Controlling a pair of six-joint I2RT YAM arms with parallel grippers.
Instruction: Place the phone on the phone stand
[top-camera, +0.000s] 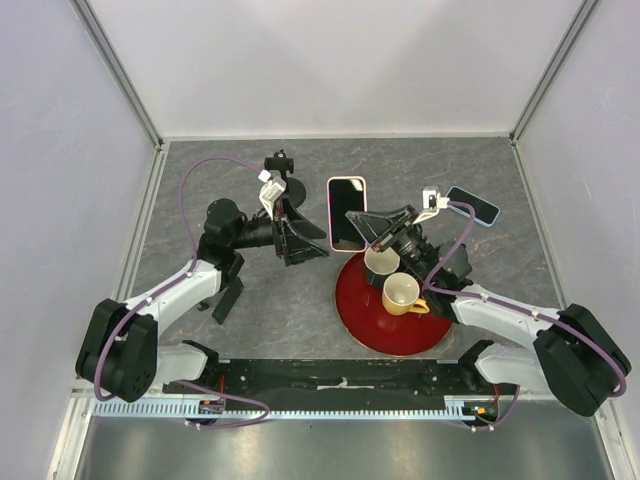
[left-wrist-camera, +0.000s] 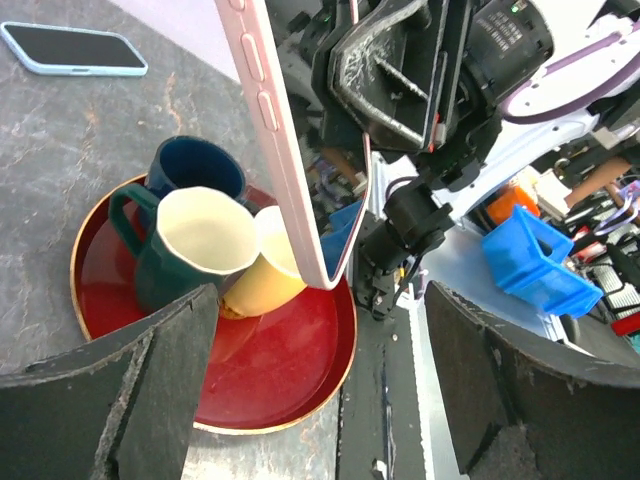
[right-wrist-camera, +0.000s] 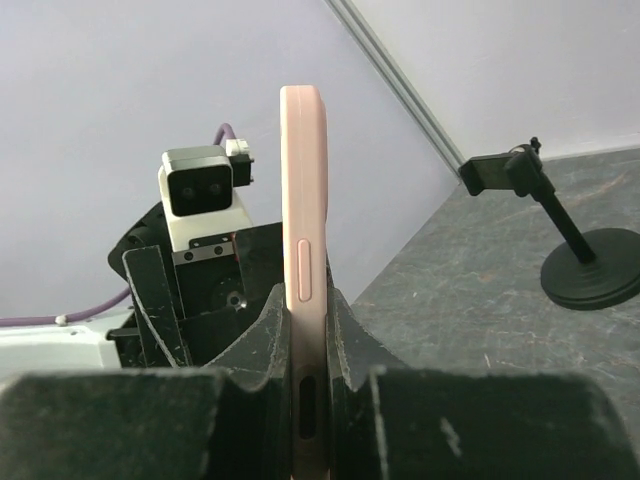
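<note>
A yellow mug (left-wrist-camera: 265, 282), green mug (left-wrist-camera: 200, 240) and navy mug (left-wrist-camera: 195, 168) sit on a red tray (left-wrist-camera: 270, 372).

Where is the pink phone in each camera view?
Top external: pink phone at centre, just beyond the red tray.
Left wrist: upright at upper centre, in front of the red tray.
Right wrist: edge-on at centre, clamped in the right fingers.
Shared landmark: the red tray, in top and left wrist views only.
</note>
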